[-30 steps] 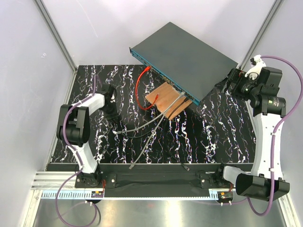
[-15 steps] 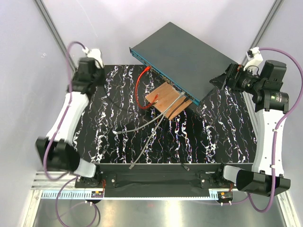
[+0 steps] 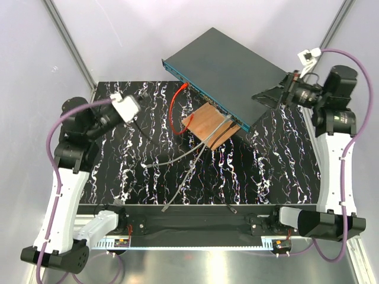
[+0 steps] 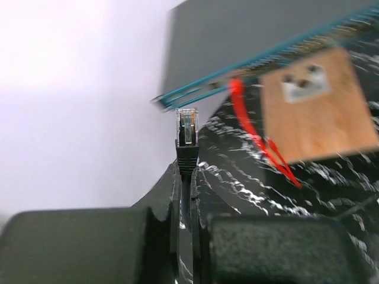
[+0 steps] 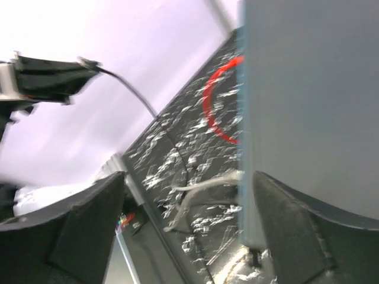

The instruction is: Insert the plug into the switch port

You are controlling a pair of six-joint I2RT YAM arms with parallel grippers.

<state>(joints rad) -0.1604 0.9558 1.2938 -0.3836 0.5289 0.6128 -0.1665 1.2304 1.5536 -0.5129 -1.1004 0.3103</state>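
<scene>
The switch point(image 3: 231, 74) is a flat dark grey box lying slantwise at the back of the table, its teal port face point(image 3: 204, 97) turned toward the front left. My left gripper point(image 3: 141, 109) hangs left of that face, shut on the black boot of a clear plug point(image 4: 187, 126). The plug points at the left end of the port face point(image 4: 260, 62), a short way off. A black cable point(image 3: 142, 139) trails down from it. My right gripper point(image 3: 263, 99) is open by the switch's right corner, with the switch point(image 5: 314, 89) beside its right finger point(image 5: 296, 231).
A copper-brown plate point(image 3: 210, 124) lies in front of the port face. A red cable point(image 3: 173, 115) loops from a port onto the mat. Two grey cables point(image 3: 195, 157) run from the ports across the plate toward the front edge. White walls close in on three sides.
My left arm rose from low over the left of the table and swung round to point right at the switch, and its jaws finished closing on the plug. My right gripper shifted left toward the switch's corner.
</scene>
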